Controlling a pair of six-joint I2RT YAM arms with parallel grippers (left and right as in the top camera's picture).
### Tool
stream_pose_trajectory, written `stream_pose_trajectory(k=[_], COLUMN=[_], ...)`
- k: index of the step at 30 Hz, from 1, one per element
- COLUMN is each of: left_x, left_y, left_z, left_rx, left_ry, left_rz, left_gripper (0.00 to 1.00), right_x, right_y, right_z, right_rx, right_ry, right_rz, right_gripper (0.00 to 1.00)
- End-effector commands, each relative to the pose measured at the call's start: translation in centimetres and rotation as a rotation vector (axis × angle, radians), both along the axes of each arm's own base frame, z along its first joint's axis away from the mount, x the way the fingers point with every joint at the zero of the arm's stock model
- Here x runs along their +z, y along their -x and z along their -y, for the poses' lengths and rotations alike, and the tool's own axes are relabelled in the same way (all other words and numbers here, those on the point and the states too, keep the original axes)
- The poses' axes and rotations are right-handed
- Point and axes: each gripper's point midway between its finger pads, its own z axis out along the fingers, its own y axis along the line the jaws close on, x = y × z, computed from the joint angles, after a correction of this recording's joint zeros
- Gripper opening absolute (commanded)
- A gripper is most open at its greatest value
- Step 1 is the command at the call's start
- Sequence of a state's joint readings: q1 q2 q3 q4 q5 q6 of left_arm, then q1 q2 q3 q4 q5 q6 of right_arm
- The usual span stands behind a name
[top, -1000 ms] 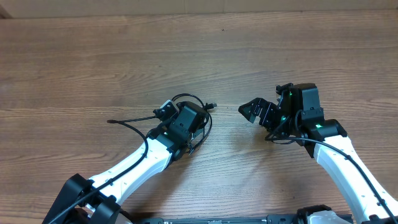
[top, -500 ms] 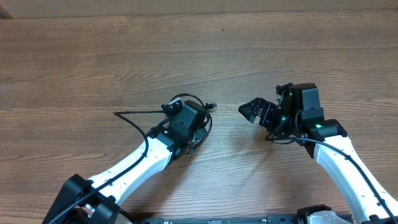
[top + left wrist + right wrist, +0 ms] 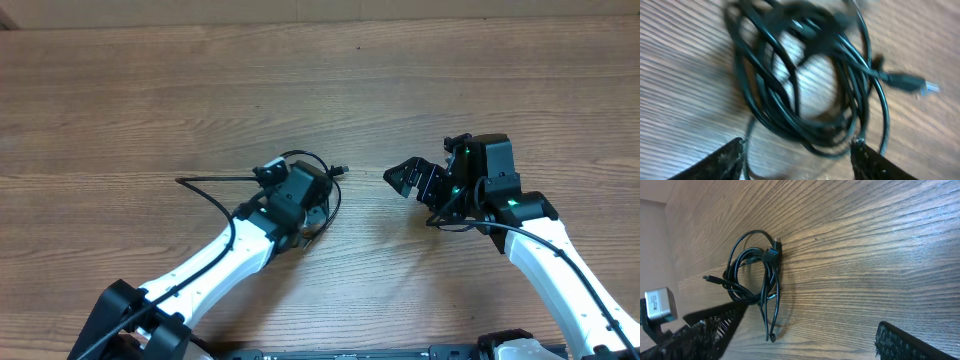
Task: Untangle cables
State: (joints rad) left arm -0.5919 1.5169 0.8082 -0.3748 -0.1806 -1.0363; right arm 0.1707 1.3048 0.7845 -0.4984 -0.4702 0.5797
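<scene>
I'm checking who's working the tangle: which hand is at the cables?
The left hand, positioned right over the cables; the right hand is off to the side, open and touching no cable.

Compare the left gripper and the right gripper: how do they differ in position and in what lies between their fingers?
Position: the left gripper hangs directly over the cables. The right gripper stands apart to their right, with a stretch of table between.
Between the fingers: the left gripper's frame the lowest loops of the cables. The right gripper's frame wood and the trailing ends of the cables, with the rest well beyond.
Shared: both are open, and neither looks clamped on a cable.
</scene>
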Motion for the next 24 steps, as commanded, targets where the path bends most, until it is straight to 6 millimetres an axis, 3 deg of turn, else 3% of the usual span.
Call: stream_pose_trajectory(k=[1,5,8,11,17,19,20,24], left_x=[0.8,0.9,0.9,0.9,0.9,1.0,1.0,1.0], left_y=[-1.9,-2.7,-2.8,-2.8,-2.9,-3.0,-3.0,-3.0], left_z=[-2.6,-4.0,-4.0,-4.0,-3.8,-3.5,-3.2,-2.9], left_rx=[0.080,0.070,0.056,0.061,0.075,0.069,0.061,0.053], left_ry=[-0.024,-0.049,-0.055,-0.053,-0.031,-0.018,-0.003,0.012], left_rz=[0.031,0.041,0.046,0.046,0.047,0.048,0.049,0.045], left_gripper=[0.58,0.56,0.56,0.49,0.47,0.37,0.27,0.26], right_x=[0.9,0.9,0.9,0.9,0.9,0.9,0.9,0.9], right_y=[-0.6,-0.6,-0.6,-0.6,-0.6,-0.6,-0.6,-0.6], right_z=[0.0,0.0,0.0,0.0,0.0,0.0,0.0,0.0], right_rx=[-0.003,-0.003,-0.003,-0.003,-0.003,-0.003,-0.003,-0.003], right_ry=[0.003,0.003,0.003,0.003,0.003,0.003,0.003,0.003], right_rz=[0.028,0.028,0.028,0.028,0.028,0.028,0.028,0.028], right_gripper=[1.00,1.00,1.00,1.00,1.00,1.00,1.00,1.00])
